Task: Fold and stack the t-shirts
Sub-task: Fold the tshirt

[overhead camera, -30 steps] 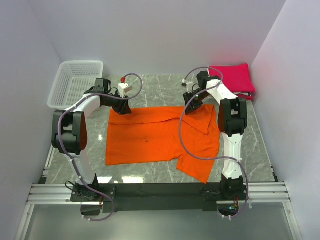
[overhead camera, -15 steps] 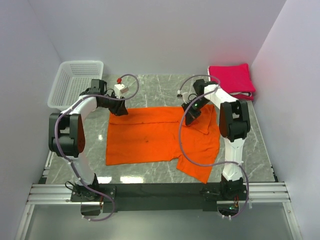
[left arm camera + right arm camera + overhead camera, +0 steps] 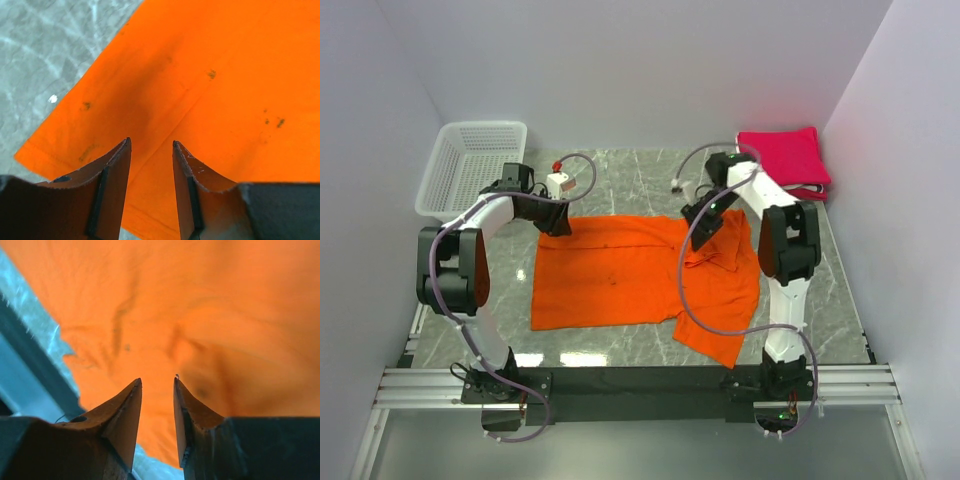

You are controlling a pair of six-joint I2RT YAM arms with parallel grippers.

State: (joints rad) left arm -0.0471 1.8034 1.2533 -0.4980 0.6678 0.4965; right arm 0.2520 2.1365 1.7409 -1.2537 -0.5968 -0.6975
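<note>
Starting at your near edge, the black rail (image 3: 640, 385) carries both arm bases. Just beyond it the orange t-shirt (image 3: 615, 275) lies spread on the marble table (image 3: 640, 175), with one flap reaching toward the rail at the near right. You cannot see the shirt's whole right side: the right arm (image 3: 782, 250) stands over it and its purple cable (image 3: 682, 285) loops across the cloth, so the outline there is partly covered and the fabric looks rumpled beside the arm. Farther in, the left gripper (image 3: 150, 142) hovers at the shirt's far left corner. Its wrist view shows the two fingers a little apart with flat orange cloth and a seam visible through the gap, nothing pinched, and bare marble at the upper left. The right gripper (image 3: 157, 379) sits over the far right part of the shirt, its fingers likewise slightly parted. The cloth beneath it is creased and blurred, and you cannot make out which part of the garment it is; a dark band at the left of that view is also hard to identify. Against the far wall, the white mesh basket (image 3: 480, 128) stands at the left corner, apart from the shirt. The crimson-pink folded t-shirts (image 3: 782, 158) are stacked at the right corner, with a pale edge showing under them and the right arm hiding their near left corner.
</note>
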